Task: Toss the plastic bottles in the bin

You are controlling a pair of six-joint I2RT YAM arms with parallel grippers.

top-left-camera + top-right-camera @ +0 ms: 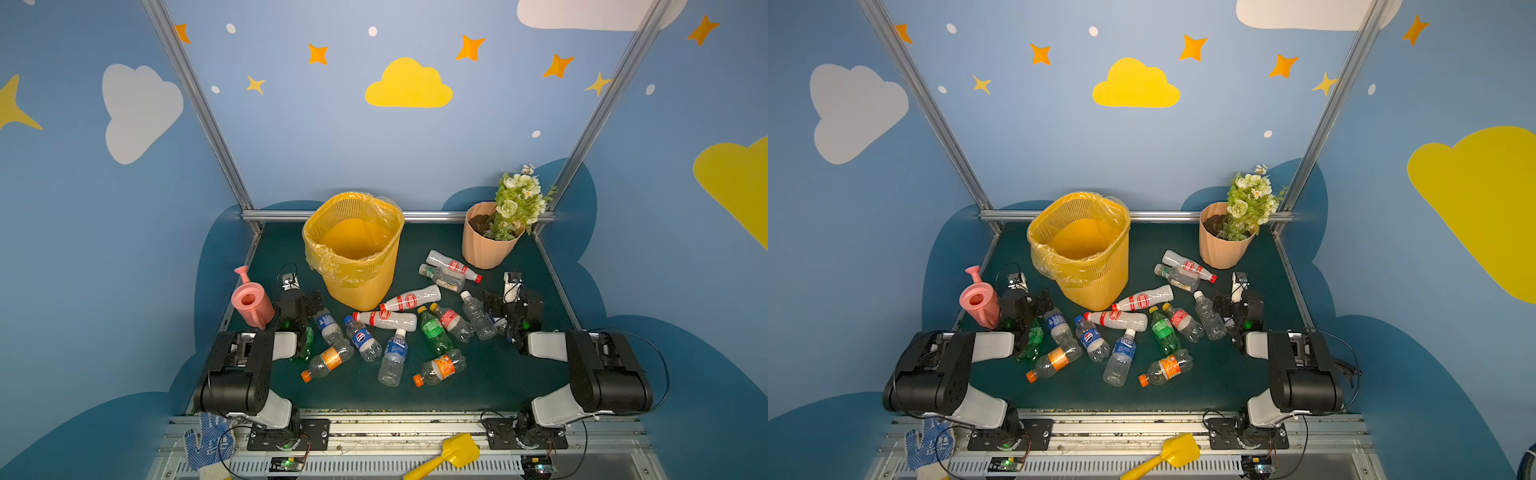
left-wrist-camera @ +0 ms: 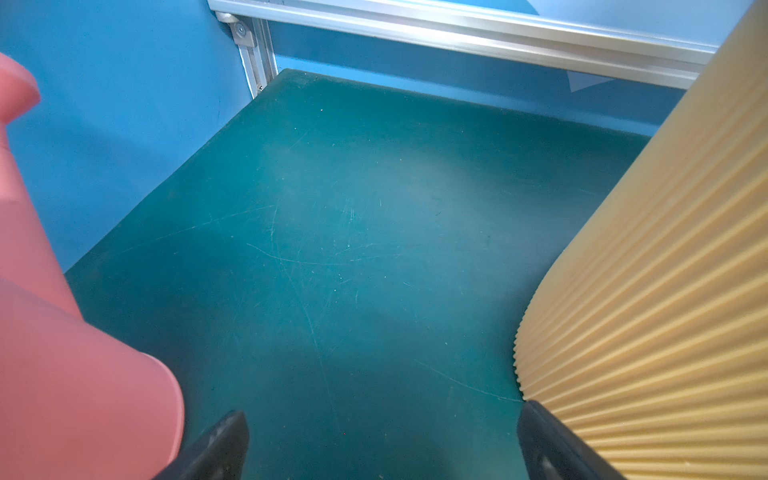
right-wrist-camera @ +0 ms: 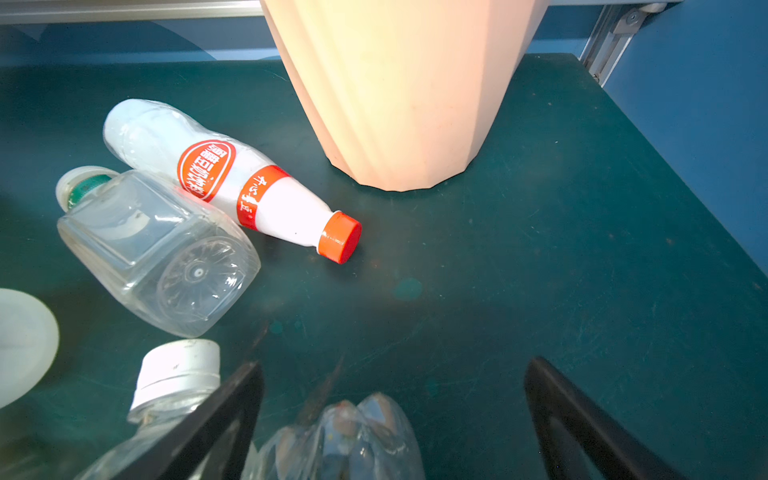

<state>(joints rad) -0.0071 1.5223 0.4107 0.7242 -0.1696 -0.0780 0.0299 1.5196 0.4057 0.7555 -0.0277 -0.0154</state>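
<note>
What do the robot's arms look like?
The left arm and right arm are chunky, black with white shells, with thin black cables looping around them and little green lights. The left pincer and right pincer each have two slim black fingers.

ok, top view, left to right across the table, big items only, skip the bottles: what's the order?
Pink watering can → yellow bin → peach flower pot. The can stands at the table's left edge, the bin near the middle, and the pot in the far right corner.
</note>
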